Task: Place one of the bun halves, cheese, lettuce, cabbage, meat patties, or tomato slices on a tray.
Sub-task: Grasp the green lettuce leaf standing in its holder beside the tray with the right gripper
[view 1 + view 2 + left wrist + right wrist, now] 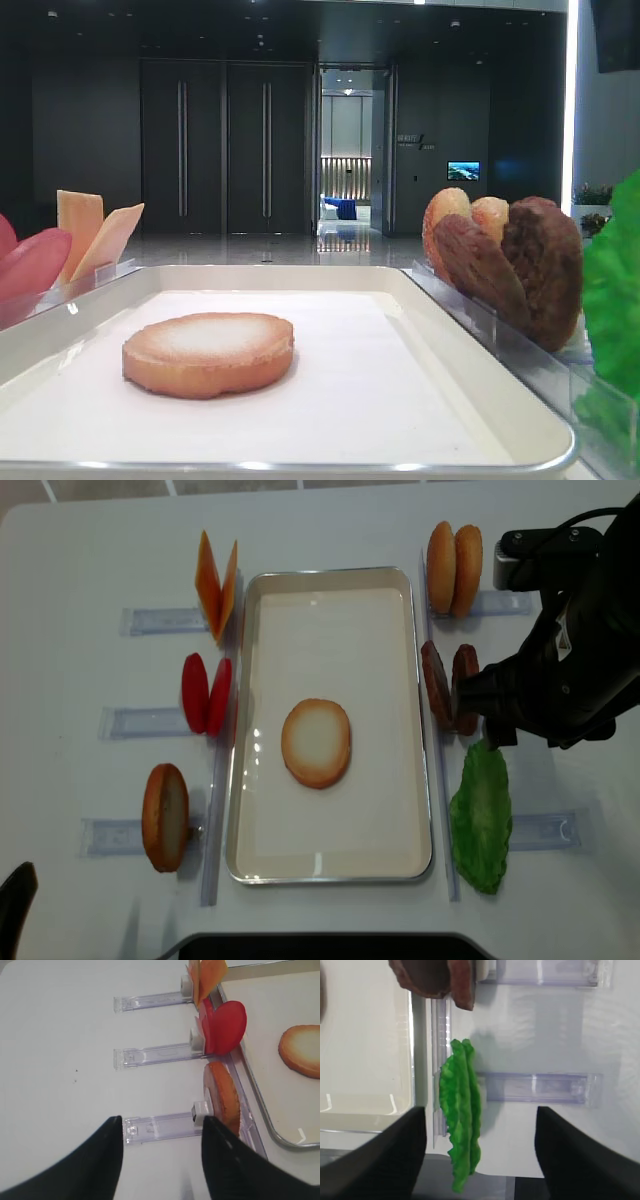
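One bun half (316,743) lies flat, cut face up, mid-tray (330,864) (white floor, glossy rim) on a plain white table (80,570). Behind stands a dark lobby; its wall sign is unreadable. Both the left gripper (161,1135) and the right gripper (480,1137) are spread wide, grasping nothing.

The right arm (565,670) hides part of the meat patties (447,687).

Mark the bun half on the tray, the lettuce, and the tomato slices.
bun half (316,742): overhead view, centre of its pale cut face.
lettuce (461,1110): right wrist view, middle of the ruffled leaves.
tomato slices (227,1027): left wrist view, face of the front slice.
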Controlling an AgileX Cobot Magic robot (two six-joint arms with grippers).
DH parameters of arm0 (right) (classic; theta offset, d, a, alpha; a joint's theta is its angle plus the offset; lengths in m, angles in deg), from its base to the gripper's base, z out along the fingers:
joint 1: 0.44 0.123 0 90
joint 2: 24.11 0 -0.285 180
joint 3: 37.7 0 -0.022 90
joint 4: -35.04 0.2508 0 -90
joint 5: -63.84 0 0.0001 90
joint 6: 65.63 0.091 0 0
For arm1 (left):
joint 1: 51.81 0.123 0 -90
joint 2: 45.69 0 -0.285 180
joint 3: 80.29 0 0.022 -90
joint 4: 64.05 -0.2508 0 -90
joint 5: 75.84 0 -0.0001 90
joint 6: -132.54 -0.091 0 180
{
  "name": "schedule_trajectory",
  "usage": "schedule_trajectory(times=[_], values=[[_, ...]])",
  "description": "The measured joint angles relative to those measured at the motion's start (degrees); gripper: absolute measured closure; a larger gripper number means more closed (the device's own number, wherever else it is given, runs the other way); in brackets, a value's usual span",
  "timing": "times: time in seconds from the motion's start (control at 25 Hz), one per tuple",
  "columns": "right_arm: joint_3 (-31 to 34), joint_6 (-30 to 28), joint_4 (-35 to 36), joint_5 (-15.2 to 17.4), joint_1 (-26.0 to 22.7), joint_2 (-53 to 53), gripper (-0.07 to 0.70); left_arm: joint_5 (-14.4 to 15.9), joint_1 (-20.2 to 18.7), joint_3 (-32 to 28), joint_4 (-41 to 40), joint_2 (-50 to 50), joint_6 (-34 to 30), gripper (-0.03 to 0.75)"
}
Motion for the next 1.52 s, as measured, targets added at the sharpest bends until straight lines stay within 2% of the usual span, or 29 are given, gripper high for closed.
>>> schedule_trajectory(times=[0.32,0.48,0.64,0.96,1.04,1.16,1.24,1.28,1.44,1.52], values=[[0.16,1.44,0.87,0.07,1.21,-0.73,0.187,0.00,0.00,0.00,0.00,0.00,0.00,0.401],[5.11,2.02,1.93,-0.19,2.26,-0.73,0.187,0.00,0.00,0.00,0.00,0.00,0.00,0.446],[9.59,2.14,3.18,-2.48,2.29,-0.73,0.193,0.00,0.00,0.00,0.00,0.00,0.00,0.489],[9.93,2.20,4.22,-8.16,2.29,-0.73,0.251,0.00,0.00,0.00,0.00,0.00,0.00,0.533],[9.93,2.20,4.22,-8.53,2.29,-0.73,0.264,0.00,0.00,0.00,0.00,0.00,0.00,0.534],[9.93,2.20,4.04,-8.58,2.29,-0.73,0.363,0.00,0.00,0.00,0.00,0.00,0.00,0.534],[9.93,1.84,3.86,-8.37,2.29,-0.73,0.534,0.00,0.00,0.00,0.00,0.00,0.00,0.534],[9.93,1.71,3.80,-8.30,2.29,-0.73,0.582,0.00,0.00,0.00,0.00,0.00,0.00,0.534],[9.84,1.12,4.23,-7.95,2.29,-0.73,0.596,0.00,0.00,0.00,0.00,0.00,0.00,0.548],[8.13,0.52,4.23,-5.99,2.29,-0.87,0.596,0.00,0.00,0.00,0.00,0.00,0.00,0.552]])
